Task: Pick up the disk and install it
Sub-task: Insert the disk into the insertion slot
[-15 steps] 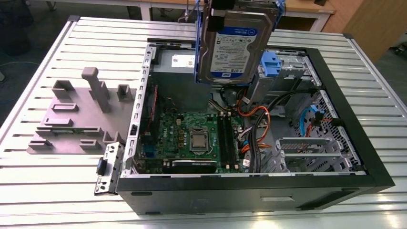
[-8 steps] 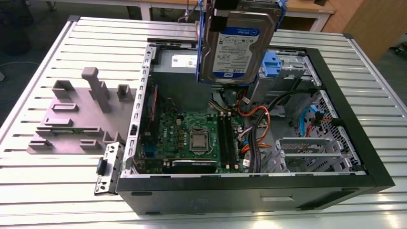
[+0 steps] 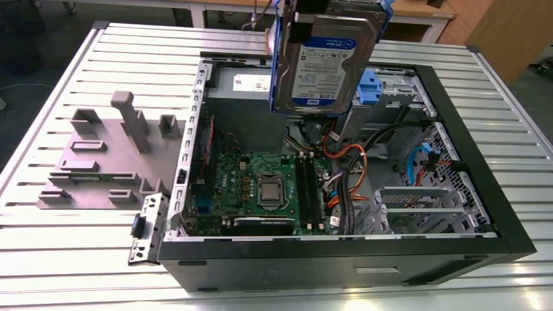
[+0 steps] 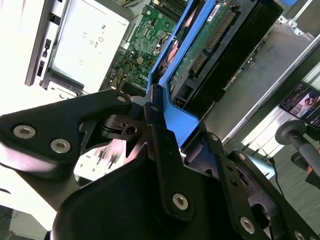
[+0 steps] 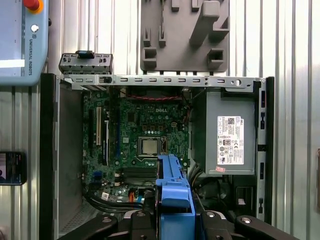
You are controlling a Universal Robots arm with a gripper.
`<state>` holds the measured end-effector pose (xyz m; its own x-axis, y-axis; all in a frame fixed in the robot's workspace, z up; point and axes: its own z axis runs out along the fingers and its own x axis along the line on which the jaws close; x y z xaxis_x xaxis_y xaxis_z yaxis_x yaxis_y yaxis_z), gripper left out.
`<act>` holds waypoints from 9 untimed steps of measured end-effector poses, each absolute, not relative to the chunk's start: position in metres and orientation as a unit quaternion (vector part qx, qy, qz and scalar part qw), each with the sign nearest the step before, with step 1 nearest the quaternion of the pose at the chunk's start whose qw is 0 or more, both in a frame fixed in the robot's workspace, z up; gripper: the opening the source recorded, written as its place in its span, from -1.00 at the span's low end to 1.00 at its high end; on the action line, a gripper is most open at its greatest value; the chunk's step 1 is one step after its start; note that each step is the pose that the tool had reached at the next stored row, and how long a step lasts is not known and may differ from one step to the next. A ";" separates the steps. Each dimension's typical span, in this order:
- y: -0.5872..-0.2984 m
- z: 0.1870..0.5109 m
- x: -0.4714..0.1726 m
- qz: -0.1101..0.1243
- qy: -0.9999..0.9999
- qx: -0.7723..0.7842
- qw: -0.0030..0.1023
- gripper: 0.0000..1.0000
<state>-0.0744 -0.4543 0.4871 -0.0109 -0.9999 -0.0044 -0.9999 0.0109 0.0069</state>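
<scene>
The disk (image 3: 324, 61), silver with a white-and-blue label and blue rails, hangs upright above the back of the open computer case (image 3: 346, 245). My gripper (image 3: 322, 8) comes down from above and is shut on the disk's upper end. In the second wrist view the black fingers (image 4: 159, 142) clamp the blue rail (image 4: 175, 120), and the disk's green circuit board (image 4: 200, 47) faces the camera. In the first wrist view the rail (image 5: 173, 197) sits edge-on over the motherboard (image 5: 145, 135).
Inside the case lie the motherboard (image 3: 259, 188), orange and blue cables (image 3: 346, 159), a grey power-supply box (image 5: 227, 135) and a blue-trimmed drive cage (image 3: 384, 94). A grey holder fixture (image 3: 103, 155) stands on the slatted table at the exterior view's left.
</scene>
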 end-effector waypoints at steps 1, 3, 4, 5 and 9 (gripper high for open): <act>-0.454 0.487 -0.074 -0.004 -0.711 0.703 0.001 -0.27; -0.454 0.487 -0.073 -0.004 -0.711 0.703 0.001 -0.27; -0.454 0.487 -0.073 -0.004 -0.711 0.703 0.001 -0.27; -0.454 0.487 -0.072 -0.004 -0.711 0.703 0.001 -0.27; -0.454 0.487 -0.070 -0.004 -0.711 0.703 0.001 -0.27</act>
